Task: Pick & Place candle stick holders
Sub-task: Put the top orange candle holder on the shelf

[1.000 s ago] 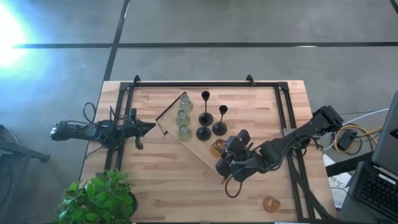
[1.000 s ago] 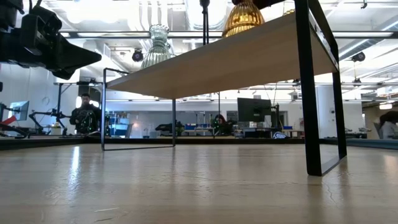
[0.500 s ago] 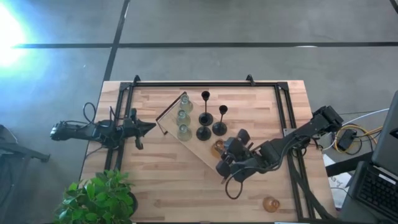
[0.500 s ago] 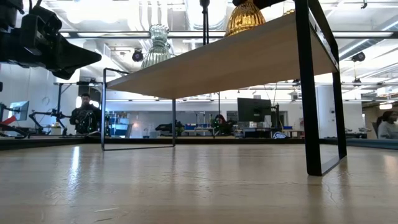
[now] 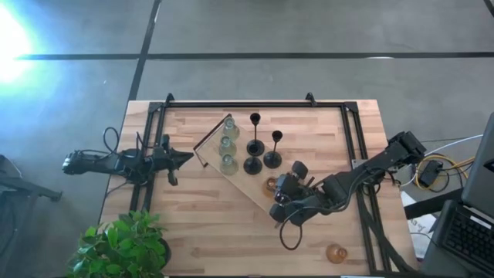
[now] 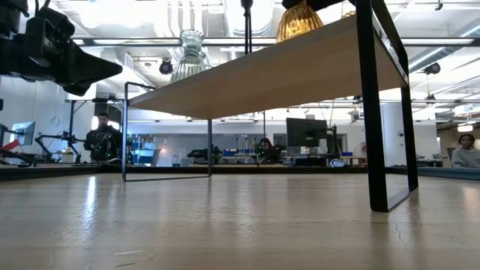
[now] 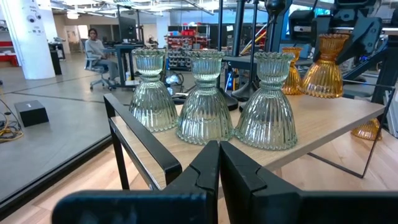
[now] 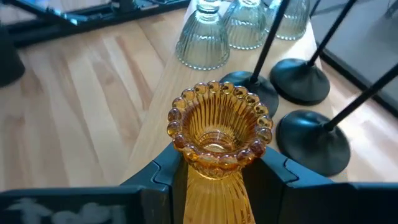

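Note:
A wooden board [image 5: 245, 189] on black legs carries three pale green glass holders [image 7: 205, 99], three black holders [image 5: 254, 164] and an amber glass holder [image 5: 269, 185]. My right gripper [image 8: 214, 180] is over the board's near right part, shut on a second amber holder [image 8: 217, 134], which also shows in the low view [image 6: 298, 19]. A third amber holder [image 5: 335, 252] stands on the table near the front right. My left gripper [image 7: 219, 168] is shut and empty, left of the board, pointing at the green holders. My right gripper pinches the amber holder's narrow neck [image 8: 211, 168], just below its beaded rim, between the two fingers [image 8: 163, 174]. The fingers come slanting down from the table's right near side. The holder stands upright, cup up; the board's edge hides whether its base rests on the board.
Black frame rails [image 5: 355, 147] run along the table's left, far and right sides. A potted plant [image 5: 123, 247] stands at the near left corner. Bare table lies in front of the board. People sit in the room beyond the table [image 6: 101, 139].
My right gripper has barely moved the amber holder, keeping it upright. The left arm has kept still.

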`<action>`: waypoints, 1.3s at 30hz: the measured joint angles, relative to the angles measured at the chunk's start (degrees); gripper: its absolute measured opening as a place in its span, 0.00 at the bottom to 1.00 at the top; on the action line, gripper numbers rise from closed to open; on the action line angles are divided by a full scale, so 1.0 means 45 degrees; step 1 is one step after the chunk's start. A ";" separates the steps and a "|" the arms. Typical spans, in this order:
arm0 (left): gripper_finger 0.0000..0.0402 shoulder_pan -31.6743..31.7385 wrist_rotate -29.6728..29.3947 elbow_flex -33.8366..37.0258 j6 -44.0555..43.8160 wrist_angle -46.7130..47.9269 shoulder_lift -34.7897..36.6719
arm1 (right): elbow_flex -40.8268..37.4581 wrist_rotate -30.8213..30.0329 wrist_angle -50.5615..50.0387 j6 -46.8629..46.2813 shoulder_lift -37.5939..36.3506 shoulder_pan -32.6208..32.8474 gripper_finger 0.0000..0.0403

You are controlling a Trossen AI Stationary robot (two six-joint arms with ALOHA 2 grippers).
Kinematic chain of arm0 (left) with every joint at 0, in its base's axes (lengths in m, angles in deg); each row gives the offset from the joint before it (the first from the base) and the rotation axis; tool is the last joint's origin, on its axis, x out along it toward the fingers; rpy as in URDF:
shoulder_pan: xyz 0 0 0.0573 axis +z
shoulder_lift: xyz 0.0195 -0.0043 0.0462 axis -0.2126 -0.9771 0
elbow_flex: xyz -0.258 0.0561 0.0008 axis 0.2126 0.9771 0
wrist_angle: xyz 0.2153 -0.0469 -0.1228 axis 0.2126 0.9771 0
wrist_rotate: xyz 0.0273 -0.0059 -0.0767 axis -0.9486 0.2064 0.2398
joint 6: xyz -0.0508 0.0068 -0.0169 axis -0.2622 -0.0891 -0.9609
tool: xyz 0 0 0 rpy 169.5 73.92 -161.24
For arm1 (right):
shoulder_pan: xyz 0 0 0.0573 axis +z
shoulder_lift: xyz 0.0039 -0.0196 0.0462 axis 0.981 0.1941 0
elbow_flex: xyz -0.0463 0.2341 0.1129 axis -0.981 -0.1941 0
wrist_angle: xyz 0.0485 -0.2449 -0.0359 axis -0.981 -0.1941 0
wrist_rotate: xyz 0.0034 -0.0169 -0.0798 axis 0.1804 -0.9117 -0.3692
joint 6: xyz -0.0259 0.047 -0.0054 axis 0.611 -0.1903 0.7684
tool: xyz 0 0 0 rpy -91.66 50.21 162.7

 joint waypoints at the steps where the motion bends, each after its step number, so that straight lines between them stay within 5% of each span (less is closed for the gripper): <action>1: 0.04 -0.0001 -0.0004 0.0000 -0.0004 0.0000 0.0000 | 0.0000 -0.0003 0.0007 -0.0351 0.0000 0.0000 0.28; 9: 0.04 0.0000 -0.0004 0.0000 0.0000 0.0000 0.0000 | 0.0034 -0.0361 -0.0001 -0.1720 0.0264 0.0000 0.28; 39: 0.05 -0.0003 -0.0004 0.0000 -0.0001 0.0000 -0.0005 | 0.0974 -0.0342 -0.1537 0.0269 0.0500 0.0699 0.28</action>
